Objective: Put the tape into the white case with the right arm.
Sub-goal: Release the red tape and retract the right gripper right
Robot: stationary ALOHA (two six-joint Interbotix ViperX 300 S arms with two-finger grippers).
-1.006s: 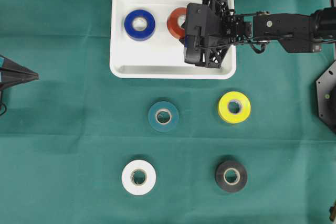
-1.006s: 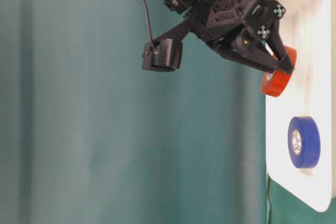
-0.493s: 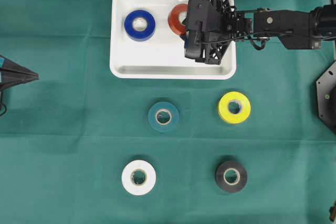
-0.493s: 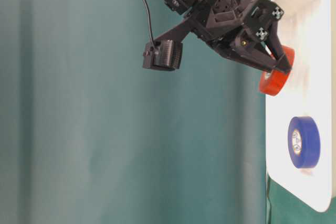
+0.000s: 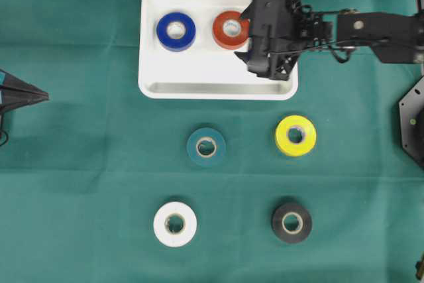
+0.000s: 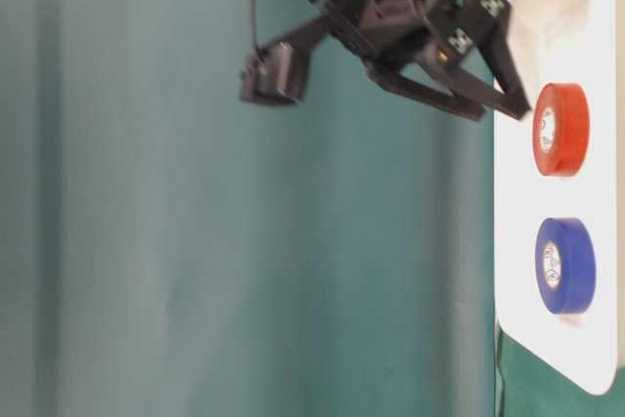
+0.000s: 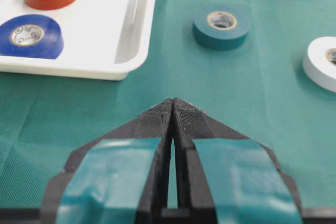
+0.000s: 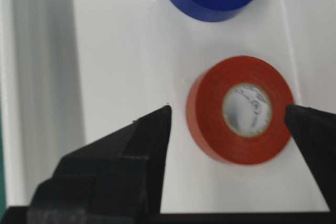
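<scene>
You have the red tape roll lying flat inside the white case, just beside the blue roll. The right gripper hangs above the red roll with its jaws spread wide on either side and nothing held. The left gripper, well apart from the case, has its jaws pressed together. Outside the case wait the yellow roll, teal roll, white roll and black roll. These rolls look light, stiff and smooth-sided, so you should probably pinch one across its outer rim.
</scene>
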